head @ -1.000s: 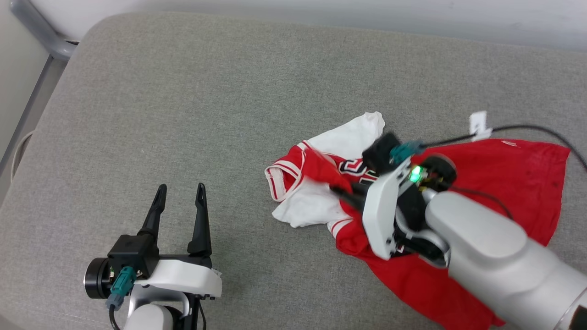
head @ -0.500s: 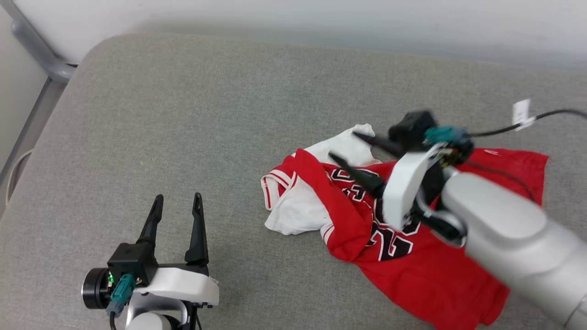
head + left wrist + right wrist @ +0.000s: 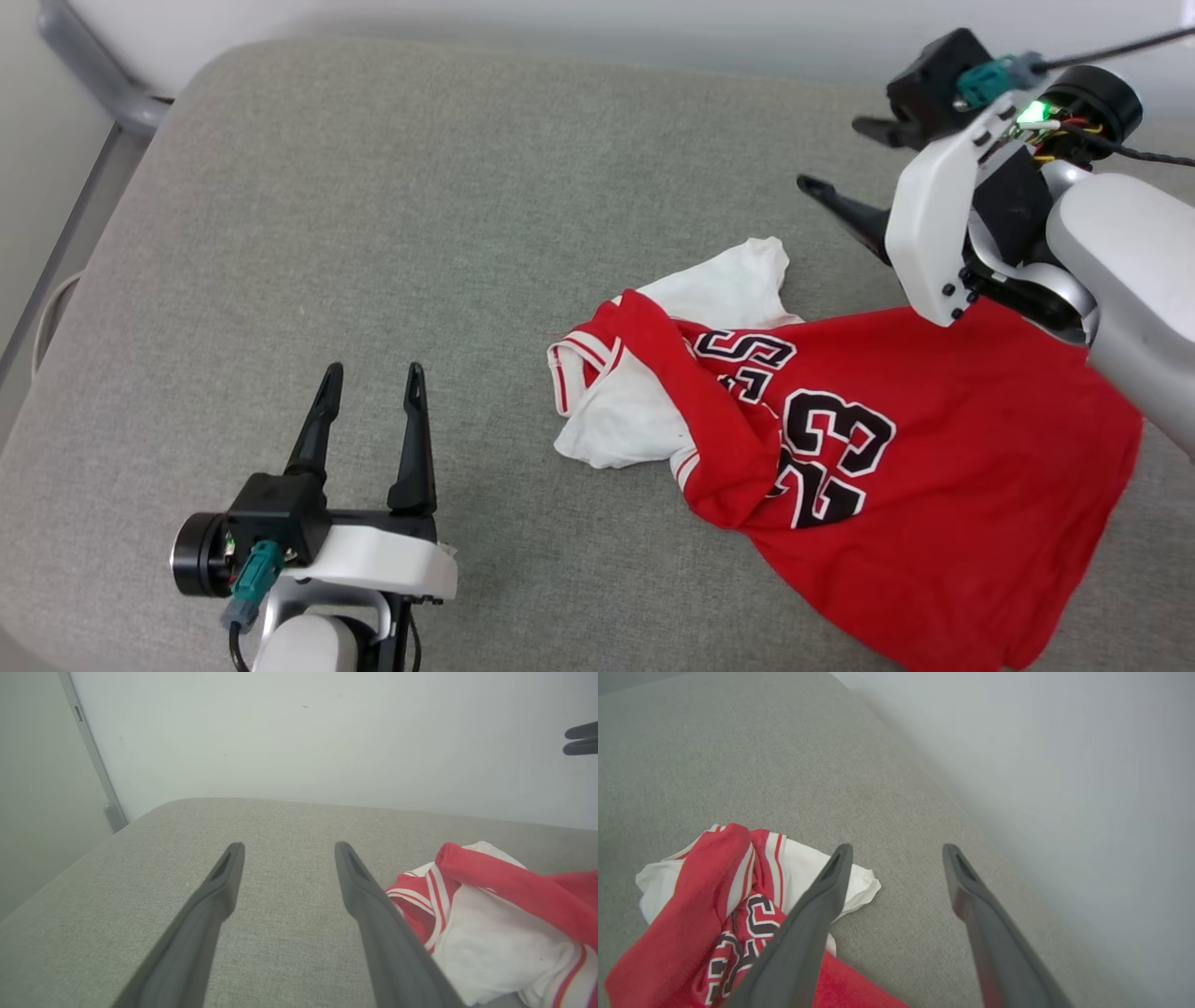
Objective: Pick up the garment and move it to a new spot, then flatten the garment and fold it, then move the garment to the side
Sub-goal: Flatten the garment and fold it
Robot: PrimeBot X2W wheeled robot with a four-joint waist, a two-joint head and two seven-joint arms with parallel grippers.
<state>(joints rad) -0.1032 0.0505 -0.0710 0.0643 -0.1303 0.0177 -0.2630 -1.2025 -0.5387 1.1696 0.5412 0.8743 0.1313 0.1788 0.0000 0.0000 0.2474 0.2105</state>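
The garment [image 3: 934, 504], a red jersey with white sleeves and a black 23, lies rumpled on the grey cushioned surface [image 3: 420, 215]. Its sleeves and collar are bunched at its left end, and the red body spreads out to the right. My right gripper [image 3: 845, 159] hangs open above the surface, behind the garment's upper right part and clear of it. Its wrist view has the garment [image 3: 714, 896] down to the left of the open right gripper [image 3: 897, 849]. My left gripper [image 3: 373, 373] stands open and empty at the lower left, well left of the garment. In its wrist view, the left gripper [image 3: 287, 848] has the garment [image 3: 490, 924] close by its right finger.
A pale wall [image 3: 560, 23] runs along the far edge of the surface. A grey metal rail [image 3: 93, 84] stands beyond the rounded far-left corner. Bare cushion stretches across the left and far parts. The right gripper's fingertips [image 3: 579, 739] poke in at the left wrist view's upper right.
My right gripper has opened, let go of the garment, and risen back to the upper right. The garment has dropped flatter, with the 23 now showing. The left gripper has kept still.
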